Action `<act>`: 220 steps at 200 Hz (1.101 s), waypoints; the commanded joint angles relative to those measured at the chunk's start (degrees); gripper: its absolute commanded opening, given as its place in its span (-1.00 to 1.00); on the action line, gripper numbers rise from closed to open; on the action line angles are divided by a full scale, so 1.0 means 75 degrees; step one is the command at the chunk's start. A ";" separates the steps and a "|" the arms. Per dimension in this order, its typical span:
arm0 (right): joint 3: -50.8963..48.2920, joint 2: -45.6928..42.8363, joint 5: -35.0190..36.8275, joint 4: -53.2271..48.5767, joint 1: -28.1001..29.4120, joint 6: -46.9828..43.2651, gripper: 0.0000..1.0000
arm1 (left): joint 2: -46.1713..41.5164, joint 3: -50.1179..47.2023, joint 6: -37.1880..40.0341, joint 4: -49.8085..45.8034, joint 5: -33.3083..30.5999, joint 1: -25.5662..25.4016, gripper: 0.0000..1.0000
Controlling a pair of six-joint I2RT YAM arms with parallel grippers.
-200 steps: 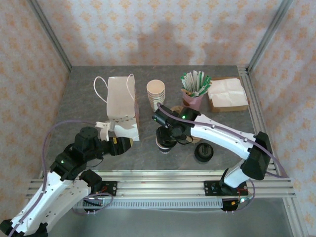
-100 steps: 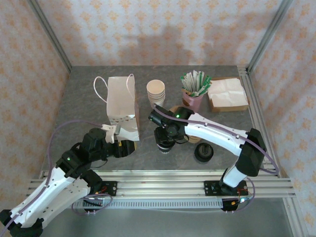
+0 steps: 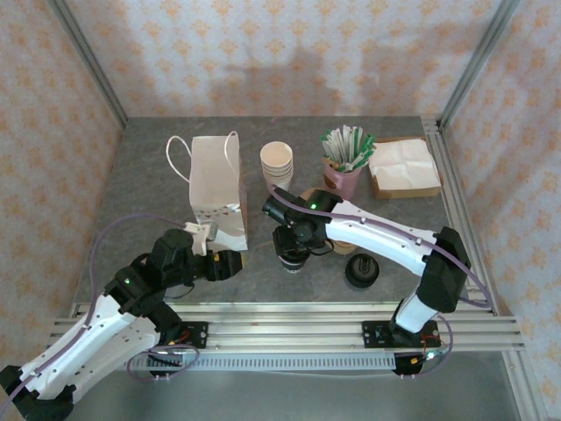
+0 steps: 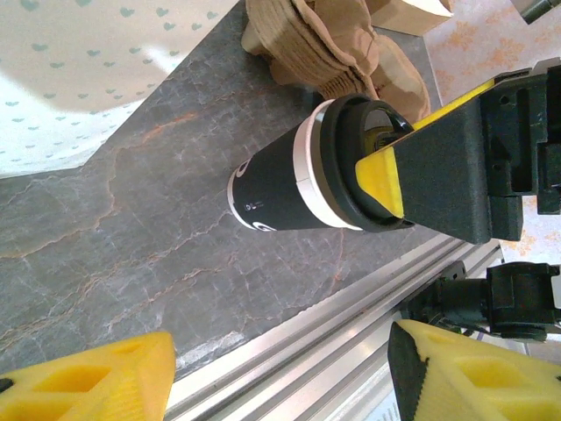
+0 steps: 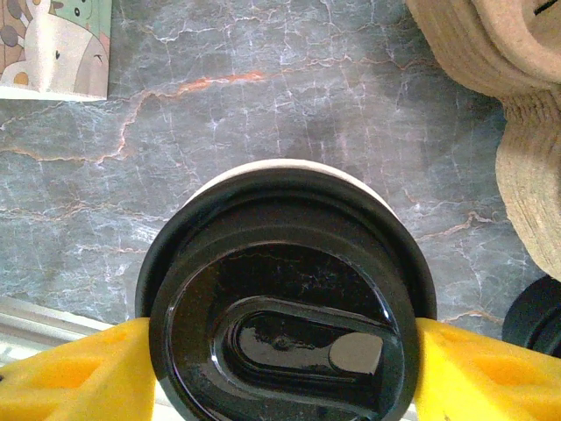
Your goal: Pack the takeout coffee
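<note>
The takeout coffee [image 3: 292, 255], a dark-sleeved paper cup with a black lid, stands upright on the table in front of the white paper bag [image 3: 217, 189]. My right gripper [image 3: 294, 244] comes down over it. In the right wrist view the lid [image 5: 280, 324] sits between the yellow fingers [image 5: 79, 373], which touch its rim on both sides. My left gripper [image 3: 231, 262] hovers low to the cup's left, open, with nothing between its fingers [image 4: 83, 381]. From the left wrist the cup [image 4: 289, 189] shows with the right gripper's finger against its lid.
A stack of lidless cups [image 3: 277, 165] stands behind the coffee. Brown cup carriers [image 3: 317, 196] lie beside it. A stack of black lids [image 3: 361, 270] sits to the right. A pink cup of sticks [image 3: 344, 160] and a napkin tray [image 3: 403, 167] are at the back right.
My left arm has lowered its gripper slightly. My right gripper has barely moved over the cup. The cup has stayed on the table.
</note>
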 commanded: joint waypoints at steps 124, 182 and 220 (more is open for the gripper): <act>-0.0439 0.0222 -0.0022 0.0197 0.0135 0.0263 0.37 | 0.0179 -0.0263 -0.0158 0.0444 -0.0381 -0.0203 0.33; -0.0721 0.0256 0.0039 0.0216 0.0207 0.0393 0.37 | 0.0197 -0.0319 -0.0158 0.0454 -0.0409 -0.0214 0.33; -0.0773 0.0429 0.0178 0.0039 0.0305 0.0447 0.37 | 0.0226 -0.0344 -0.0176 0.0479 -0.0424 -0.0236 0.33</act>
